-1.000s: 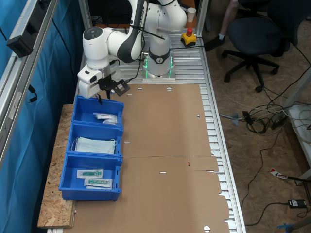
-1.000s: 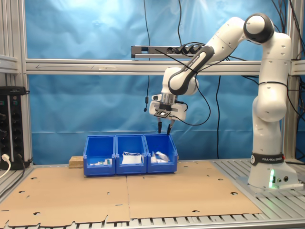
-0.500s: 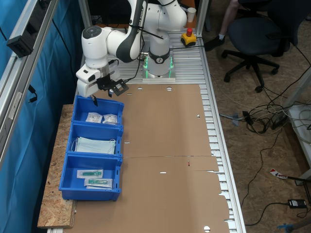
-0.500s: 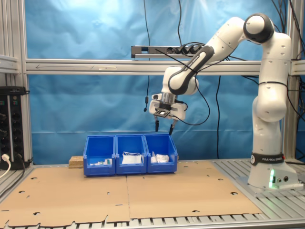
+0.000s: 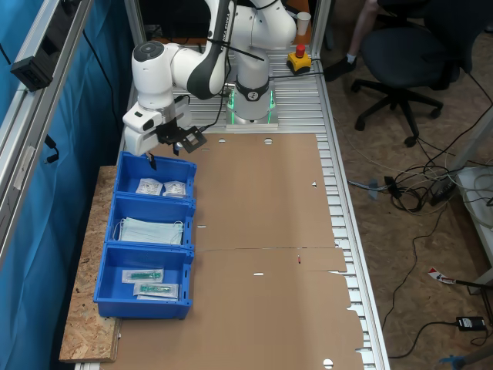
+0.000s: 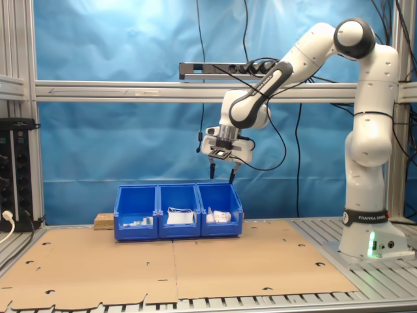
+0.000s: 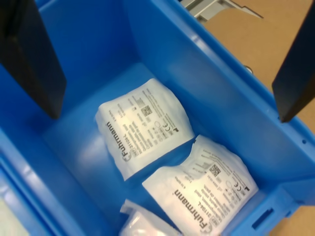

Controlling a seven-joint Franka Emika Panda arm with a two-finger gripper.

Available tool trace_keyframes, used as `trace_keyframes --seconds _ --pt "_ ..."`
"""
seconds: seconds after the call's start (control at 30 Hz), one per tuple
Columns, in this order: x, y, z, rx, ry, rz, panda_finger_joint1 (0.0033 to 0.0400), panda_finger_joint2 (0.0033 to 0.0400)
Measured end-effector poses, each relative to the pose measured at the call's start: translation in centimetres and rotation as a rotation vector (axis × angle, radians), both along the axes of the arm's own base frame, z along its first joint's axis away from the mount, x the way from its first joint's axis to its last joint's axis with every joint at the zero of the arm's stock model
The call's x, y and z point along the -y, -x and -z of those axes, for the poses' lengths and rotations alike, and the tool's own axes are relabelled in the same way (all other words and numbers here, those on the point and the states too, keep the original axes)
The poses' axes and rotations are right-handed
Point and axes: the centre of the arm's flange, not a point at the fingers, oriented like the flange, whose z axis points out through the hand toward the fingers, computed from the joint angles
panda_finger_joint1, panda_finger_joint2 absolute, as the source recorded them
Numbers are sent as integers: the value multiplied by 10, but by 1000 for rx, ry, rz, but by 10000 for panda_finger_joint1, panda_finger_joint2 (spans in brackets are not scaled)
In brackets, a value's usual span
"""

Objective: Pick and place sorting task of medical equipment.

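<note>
Since the frame a second ago, we note that the gripper (image 6: pixel 221 175) has opened wider and still hangs above the end bin (image 6: pixel 220 209), and the white packets (image 5: pixel 160 187) lie in plain sight on the bin floor.

We find the gripper wide open and empty. Its two dark fingers (image 7: pixel 33 59) stand well apart in the wrist view, one to each side of the bin's interior, touching neither the bin walls nor any packet. In the first exterior view the gripper (image 5: pixel 155 159) sits just over the bin's far rim.

Directly below the gripper, the wrist view shows two flat square white packets (image 7: pixel 142 127) lying side by side on the blue floor, edges touching or slightly overlapping; we cannot tell which. The second packet (image 7: pixel 202 191) lies nearer the bin's front wall, and the corner of a third packet (image 7: pixel 142 221) shows at the frame's edge. All are slightly crinkled and lie flat.

Beyond the end bin, farther from the gripper, the middle bin (image 5: pixel 151 223) holds pale blue face masks (image 5: pixel 152 230), and the last bin (image 5: pixel 142 284) holds long clear packets with green-tipped contents (image 5: pixel 146 275). The three bins stand in a touching row at the edge of the cardboard-covered bench (image 5: pixel 262 231).
</note>
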Motion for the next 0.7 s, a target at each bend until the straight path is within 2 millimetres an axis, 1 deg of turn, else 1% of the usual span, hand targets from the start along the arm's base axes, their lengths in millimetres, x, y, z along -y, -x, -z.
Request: trace_keyframes --seconds 0.17,0.3,0.33,0.53,0.7 --pt "-12 -8 -8 15 9 -32 399 399" --pt "-27 -17 -20 36 22 -77 400 400" --pt "-36 -22 -28 51 32 -106 400 400" --pt "-73 -37 -57 98 66 -204 400 400" --pt "-113 -48 -83 130 94 -302 400 400"
